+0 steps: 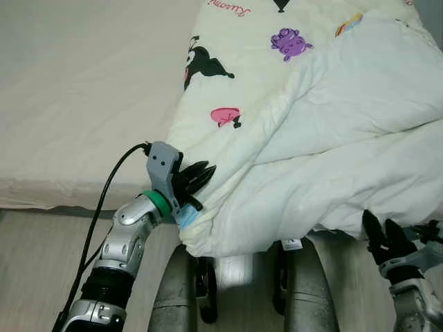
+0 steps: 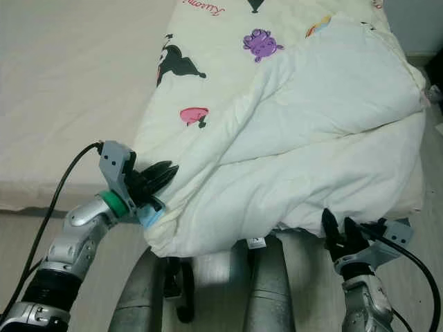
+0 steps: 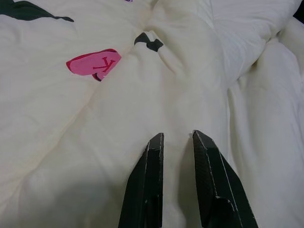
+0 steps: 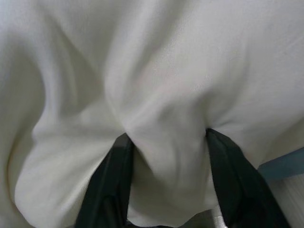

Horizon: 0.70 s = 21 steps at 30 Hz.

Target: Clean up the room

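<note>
One cream comforter (image 1: 325,138) lies bunched on the bed (image 1: 76,104), its long axis running from the near edge away toward the far side, with its near end hanging over the bed's edge above the robot's legs (image 1: 180,297). It is folded over on itself on the right, the plain white underside up. Several cartoon prints can be counted on the printed face, among them a black figure (image 1: 202,63), a purple one (image 1: 289,43), a pink heart shape (image 1: 225,115) bearing a red letter like a "Y", and a partly covered coloured one (image 1: 348,24). Red script at the far edge is cut off but seems to read "Kuromi". A small white label (image 1: 291,243) hangs from the near hem; its print is too small to read.

The left gripper (image 1: 201,176) presses against the comforter's near left corner, fingers (image 3: 147,185) slightly apart, grasping nothing. The right gripper (image 2: 340,232) is under the near right hem, its fingers (image 4: 111,180) spread with a fold of cloth bulging between them.
</note>
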{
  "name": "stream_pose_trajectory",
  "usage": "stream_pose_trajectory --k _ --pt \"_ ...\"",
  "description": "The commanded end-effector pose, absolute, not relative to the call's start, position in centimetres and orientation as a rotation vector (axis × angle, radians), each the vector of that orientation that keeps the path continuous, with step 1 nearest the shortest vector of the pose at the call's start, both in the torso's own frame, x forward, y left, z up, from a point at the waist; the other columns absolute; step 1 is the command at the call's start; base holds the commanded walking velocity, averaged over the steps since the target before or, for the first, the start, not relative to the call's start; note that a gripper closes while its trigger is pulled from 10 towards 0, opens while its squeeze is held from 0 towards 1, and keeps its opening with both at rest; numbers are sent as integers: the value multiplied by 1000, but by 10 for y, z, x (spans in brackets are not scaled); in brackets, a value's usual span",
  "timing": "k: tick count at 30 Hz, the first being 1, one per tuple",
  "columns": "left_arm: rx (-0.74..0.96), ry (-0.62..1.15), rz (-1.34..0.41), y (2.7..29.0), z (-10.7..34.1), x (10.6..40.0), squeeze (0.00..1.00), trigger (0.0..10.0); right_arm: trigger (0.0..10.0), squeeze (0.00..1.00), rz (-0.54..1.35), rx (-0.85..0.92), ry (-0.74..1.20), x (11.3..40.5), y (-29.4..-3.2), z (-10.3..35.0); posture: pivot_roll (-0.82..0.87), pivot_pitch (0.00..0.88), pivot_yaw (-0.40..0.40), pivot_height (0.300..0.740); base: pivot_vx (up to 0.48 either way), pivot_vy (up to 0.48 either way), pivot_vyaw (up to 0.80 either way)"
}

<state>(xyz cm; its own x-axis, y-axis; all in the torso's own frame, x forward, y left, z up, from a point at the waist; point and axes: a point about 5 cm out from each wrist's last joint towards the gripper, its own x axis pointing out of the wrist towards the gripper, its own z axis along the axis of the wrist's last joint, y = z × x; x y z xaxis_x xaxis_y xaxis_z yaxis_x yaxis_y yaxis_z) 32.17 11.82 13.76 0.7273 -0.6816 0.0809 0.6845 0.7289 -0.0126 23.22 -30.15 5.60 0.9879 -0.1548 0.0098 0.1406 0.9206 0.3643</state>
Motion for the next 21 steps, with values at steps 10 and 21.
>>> stream_pose_trajectory --k 10,21 --pt "-44 -23 -736 124 124 317 0 10000 0 0 -219 354 0 215 -311 47 -100 310 198 628 0 0 0" --pt "-41 -20 -733 125 124 319 0 10000 0 0 -253 318 -12 216 -321 54 -104 309 197 628 0 0 0"
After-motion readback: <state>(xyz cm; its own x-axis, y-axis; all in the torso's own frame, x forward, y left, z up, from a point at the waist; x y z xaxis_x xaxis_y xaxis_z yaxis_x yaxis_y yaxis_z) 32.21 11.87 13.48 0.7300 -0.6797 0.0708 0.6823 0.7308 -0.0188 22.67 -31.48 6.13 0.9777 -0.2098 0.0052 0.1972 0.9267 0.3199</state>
